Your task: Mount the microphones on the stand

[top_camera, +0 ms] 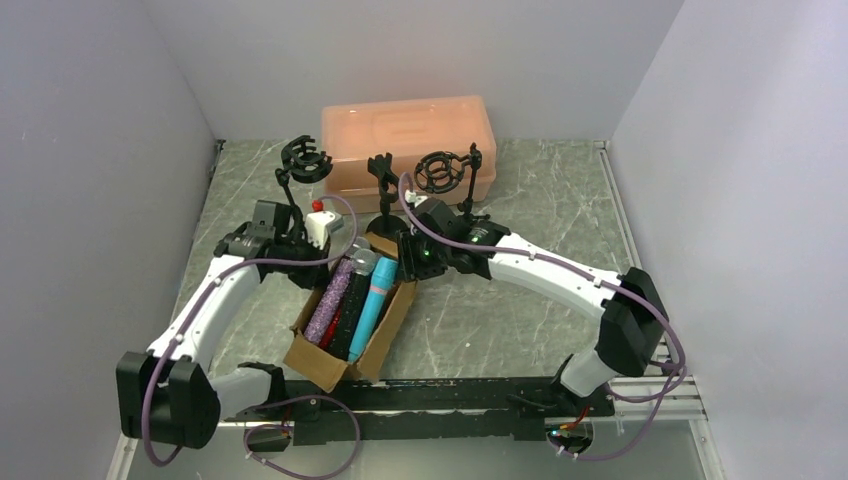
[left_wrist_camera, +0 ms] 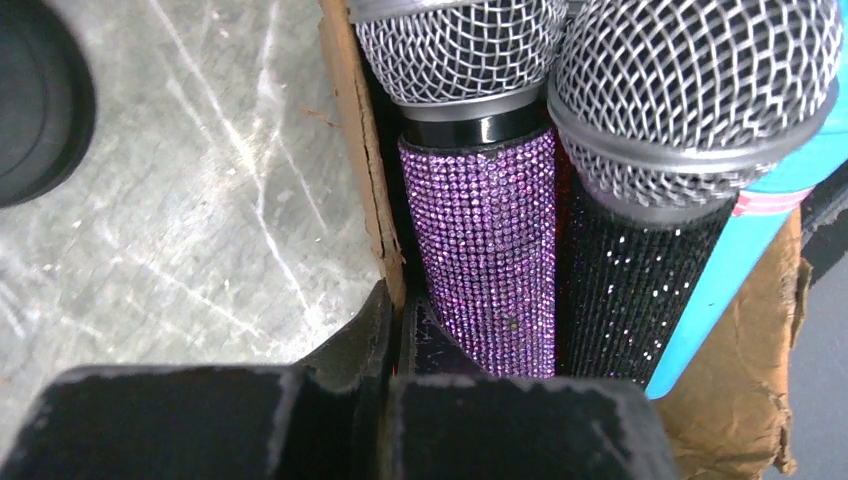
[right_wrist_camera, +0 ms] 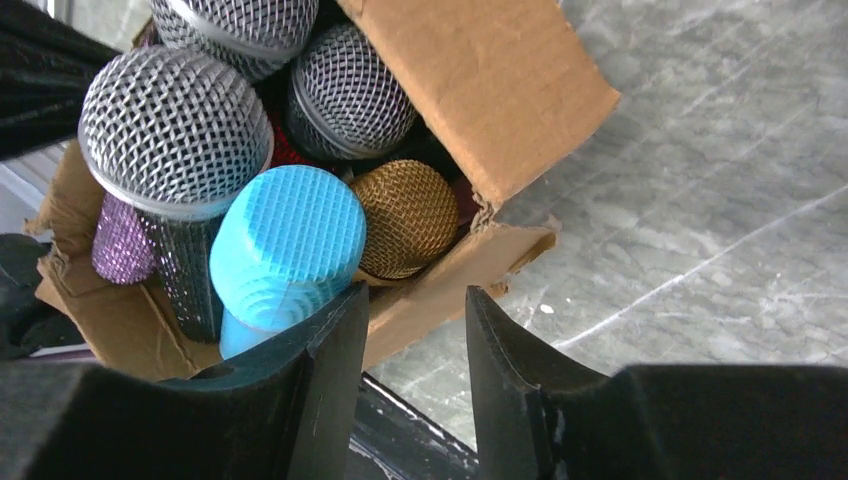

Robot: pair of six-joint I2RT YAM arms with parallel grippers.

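Note:
Several microphones lie in an open cardboard box mid-table: a purple glitter one, a black glitter one, a teal one and a gold mesh head. My left gripper is at the box's far left corner, shut on the cardboard wall beside the purple microphone. My right gripper hangs open over the box's far right edge, next to the teal head, with nothing between its fingers. Three black stands rise behind the box with nothing clipped in them.
A peach plastic lidded bin sits against the back wall behind the stands. A round dark stand base lies left of the box. A black rail runs along the near edge. Grey walls close in both sides.

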